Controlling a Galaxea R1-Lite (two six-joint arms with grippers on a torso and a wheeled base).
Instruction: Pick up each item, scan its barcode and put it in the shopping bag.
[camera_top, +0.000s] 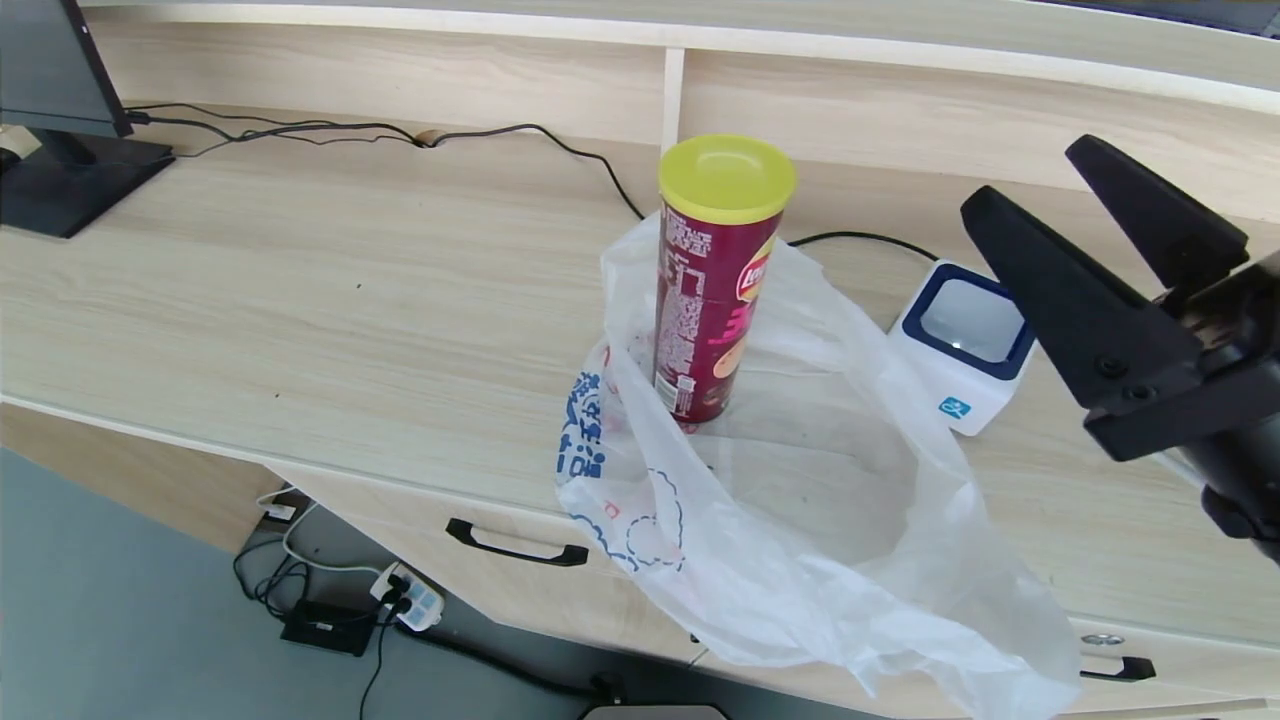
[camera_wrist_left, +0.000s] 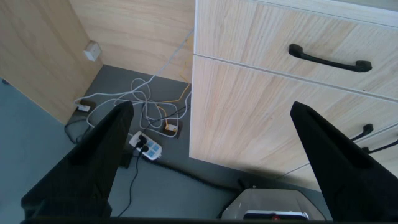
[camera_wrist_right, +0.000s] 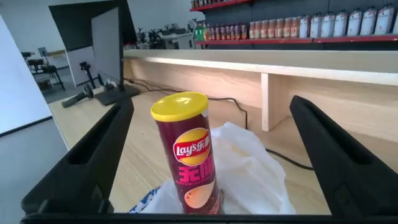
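A wooden counter (camera_top: 300, 300) carries a tall red can (camera_top: 715, 290) with a yellow lid, standing upright inside the spread mouth of a thin white bag (camera_top: 800, 520). The plastic rises behind the can and sprawls toward six o'clock, over the counter edge. A small white scanner (camera_top: 965, 345) sits at three o'clock from the can, just beside the bag, its window facing up. The right gripper (camera_top: 1035, 180) hangs at three o'clock in the head view, above the scanner, with its jaws spread wide and holding nothing, well apart from the can. By my judgement the can is already bagged and let go; whether it was scanned cannot be told, nor whether more items wait. The right wrist view looks along the counter at the can's front label between the parted fingers, and takes in shelves of bottles in the room behind. The left wrist view shows the left gripper (camera_wrist_left: 211, 109), also spread and empty, hanging low in front of the drawers (camera_wrist_left: 261, 124) and pointing at a power strip (camera_wrist_left: 146, 146) and loose cables on the floor. A monitor (camera_top: 50, 70) stands at ten o'clock on the counter.
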